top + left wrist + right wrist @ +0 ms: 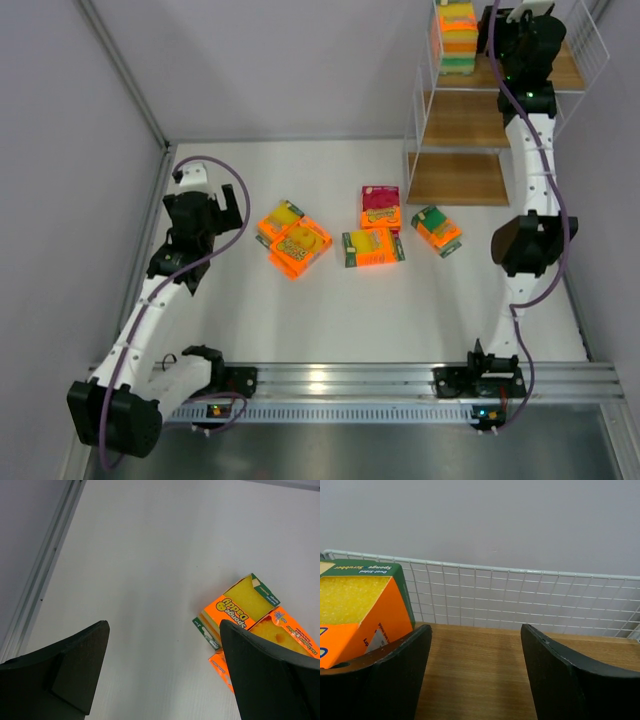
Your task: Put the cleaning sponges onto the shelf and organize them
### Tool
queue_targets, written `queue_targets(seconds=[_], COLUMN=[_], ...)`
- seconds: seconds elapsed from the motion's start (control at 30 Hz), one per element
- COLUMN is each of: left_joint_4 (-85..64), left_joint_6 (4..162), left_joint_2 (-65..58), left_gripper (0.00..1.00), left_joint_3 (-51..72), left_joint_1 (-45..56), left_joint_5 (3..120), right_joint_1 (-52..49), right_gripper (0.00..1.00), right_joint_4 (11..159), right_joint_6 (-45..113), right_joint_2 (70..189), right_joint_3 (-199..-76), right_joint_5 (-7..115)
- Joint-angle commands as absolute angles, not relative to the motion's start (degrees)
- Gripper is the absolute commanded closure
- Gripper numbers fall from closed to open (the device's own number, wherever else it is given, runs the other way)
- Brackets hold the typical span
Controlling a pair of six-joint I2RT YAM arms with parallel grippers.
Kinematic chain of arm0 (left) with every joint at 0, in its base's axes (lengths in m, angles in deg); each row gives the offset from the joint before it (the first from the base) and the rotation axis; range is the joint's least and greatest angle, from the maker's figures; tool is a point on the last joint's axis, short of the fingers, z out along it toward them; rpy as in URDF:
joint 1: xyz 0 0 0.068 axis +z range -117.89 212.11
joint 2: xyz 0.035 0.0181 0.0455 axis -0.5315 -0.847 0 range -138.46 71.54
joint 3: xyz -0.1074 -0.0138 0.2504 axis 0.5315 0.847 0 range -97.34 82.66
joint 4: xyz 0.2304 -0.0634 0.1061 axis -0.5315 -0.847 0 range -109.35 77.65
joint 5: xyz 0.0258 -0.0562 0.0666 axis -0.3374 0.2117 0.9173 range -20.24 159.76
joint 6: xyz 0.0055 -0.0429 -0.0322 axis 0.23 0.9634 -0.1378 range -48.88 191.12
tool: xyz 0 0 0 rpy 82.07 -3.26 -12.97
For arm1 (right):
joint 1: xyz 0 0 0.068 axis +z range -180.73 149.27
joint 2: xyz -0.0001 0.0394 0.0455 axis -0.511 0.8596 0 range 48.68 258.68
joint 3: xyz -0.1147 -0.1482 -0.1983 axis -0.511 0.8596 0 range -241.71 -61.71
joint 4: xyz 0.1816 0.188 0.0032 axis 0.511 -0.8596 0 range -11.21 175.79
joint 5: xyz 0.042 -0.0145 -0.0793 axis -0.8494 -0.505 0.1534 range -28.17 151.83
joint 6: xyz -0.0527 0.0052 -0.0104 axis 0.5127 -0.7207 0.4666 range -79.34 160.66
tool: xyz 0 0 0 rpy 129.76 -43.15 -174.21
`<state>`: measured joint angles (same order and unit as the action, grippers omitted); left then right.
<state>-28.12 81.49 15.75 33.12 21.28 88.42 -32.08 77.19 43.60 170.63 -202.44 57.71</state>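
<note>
The shelf [465,120] stands at the back right, a stack of sponge packs [457,38] on its top board. My right gripper [476,645] is open and empty over the top board [485,675], with the stack's top pack [360,605] just left of its left finger. On the table lie two overlapping orange packs [293,238], a magenta-topped pack [380,206], an orange pack [373,247] and a green-edged pack [436,230]. My left gripper [162,650] is open and empty above bare table, the two orange packs [245,612] by its right finger.
Grey walls close the table's left, back and right sides. The white wire back of the shelf [520,597] rises behind the top board. A metal rail [340,380] runs along the near edge.
</note>
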Motion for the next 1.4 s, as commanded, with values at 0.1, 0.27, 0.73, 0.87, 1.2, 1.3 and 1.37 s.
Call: queue_targets(seconds=[0.1, 0.27, 0.73, 0.87, 1.2, 1.3, 1.37], left_joint_4=[-25.2, -25.2, -27.0, -27.7, -28.0, -28.7, -29.1], left_joint_6=[81.3, 81.5, 87.7, 91.6, 92.5, 92.3, 92.4], left_joint_2=[16.2, 16.3, 16.3, 17.7, 19.3, 18.5, 18.0], left_gripper=[0.02, 0.02, 0.02, 0.02, 0.02, 0.02, 0.02], left_joint_3=[32.7, 32.5, 30.5, 31.2, 33.1, 32.8, 32.7], left_joint_1=[21.6, 21.7, 21.7, 21.6, 21.6, 21.6, 21.6], left_joint_5=[86.6, 84.7, 75.9, 75.7, 70.9, 70.9, 71.6], right_joint_1=[-31.4, -32.2, -31.4, -17.3, 12.4, 10.7, 7.1], right_gripper=[0.2, 0.11, 0.01, 0.01, 0.01, 0.01, 0.0], right_joint_4=[80.5, 80.4, 73.7, 74.0, 82.1, 79.2, 76.9], right_joint_6=[45.1, 45.4, 31.6, 36.3, 65.2, 72.5, 75.6], right_joint_2=[166.4, 161.6, 119.5, 106.5, 106.7, 113.3, 119.8], right_joint_3=[-205.8, -206.5, -162.8, -139.9, -107.4, -112.7, -116.0], right_joint_5=[63.9, 64.6, 42.5, 41.2, 39.1, 33.7, 30.3])
